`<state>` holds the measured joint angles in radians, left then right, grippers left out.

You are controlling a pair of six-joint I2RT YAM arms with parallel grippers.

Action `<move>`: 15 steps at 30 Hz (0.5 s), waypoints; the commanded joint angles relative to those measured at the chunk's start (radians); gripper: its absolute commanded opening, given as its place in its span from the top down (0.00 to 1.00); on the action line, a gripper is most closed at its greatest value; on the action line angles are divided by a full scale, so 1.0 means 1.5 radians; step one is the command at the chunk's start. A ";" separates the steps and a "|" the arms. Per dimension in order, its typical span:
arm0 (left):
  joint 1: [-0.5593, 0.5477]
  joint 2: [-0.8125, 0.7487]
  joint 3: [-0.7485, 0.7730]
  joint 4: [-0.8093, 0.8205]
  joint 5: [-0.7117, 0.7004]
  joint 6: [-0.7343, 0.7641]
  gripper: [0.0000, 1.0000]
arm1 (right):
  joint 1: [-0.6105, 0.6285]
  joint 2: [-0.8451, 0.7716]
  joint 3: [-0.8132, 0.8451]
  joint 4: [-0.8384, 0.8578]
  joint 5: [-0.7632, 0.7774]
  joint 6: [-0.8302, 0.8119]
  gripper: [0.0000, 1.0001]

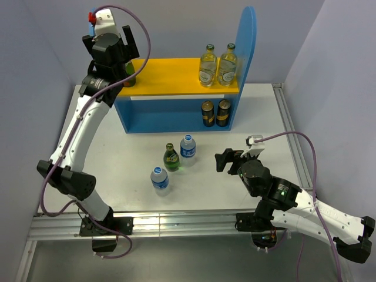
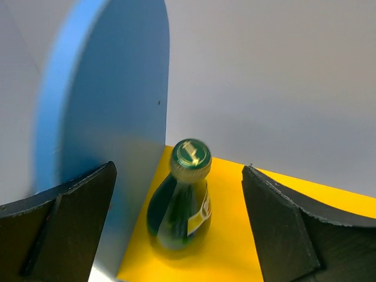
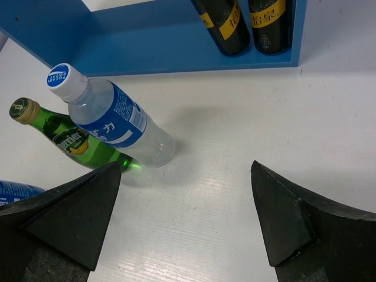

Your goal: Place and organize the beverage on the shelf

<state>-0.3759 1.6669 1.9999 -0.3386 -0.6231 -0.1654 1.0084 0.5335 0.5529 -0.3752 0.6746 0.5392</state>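
The blue two-level shelf (image 1: 176, 117) with tall round-topped side panels stands at the back of the white table (image 1: 117, 153), and everything here is placed from it. On the left end of the shelf's yellow-orange upper board (image 1: 170, 76), just beside the left side panel (image 2: 111, 88), a green glass bottle with a gold-and-green cap (image 2: 179, 205) stands upright. The left gripper (image 2: 178, 169) hangs above that end of the shelf with its two black fingers (image 2: 70, 217) spread wide, not yet around the bottle, which stands beyond and below them. At the right end of the upper board, two clear glass bottles with yellowish labels (image 1: 207, 64) (image 1: 227, 63) stand side by side. Below them, on the shelf's lower level, are two dark bottles with yellow labels (image 1: 207, 113) (image 1: 223, 113). On the table in front of the shelf stand a second green glass bottle (image 1: 171, 157), a clear plastic water bottle with a blue label (image 1: 187, 147) touching or just beside it, and another such water bottle (image 1: 159, 178) farther from the shelf. The right gripper (image 3: 185, 166) sits low over the table in front of the shelf's right end, jaws spread and holding nothing.
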 commanded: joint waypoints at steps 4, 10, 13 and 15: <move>-0.052 -0.141 -0.063 -0.079 -0.052 -0.024 0.09 | 0.003 -0.010 -0.001 0.005 0.024 0.010 0.02; -0.204 -0.286 -0.295 -0.075 -0.071 -0.108 0.11 | 0.003 -0.009 0.000 0.006 0.020 0.011 0.02; -0.242 -0.341 -0.414 -0.061 -0.044 -0.171 0.11 | 0.003 -0.008 0.000 0.005 0.019 0.010 0.02; -0.263 -0.357 -0.481 -0.051 -0.037 -0.198 0.12 | 0.003 -0.007 0.000 0.006 0.018 0.009 0.02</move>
<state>-0.7319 1.1576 1.3800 -0.4290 -0.6983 -0.3473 1.0084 0.5259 0.5529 -0.3767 0.6743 0.5423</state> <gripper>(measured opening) 0.884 0.980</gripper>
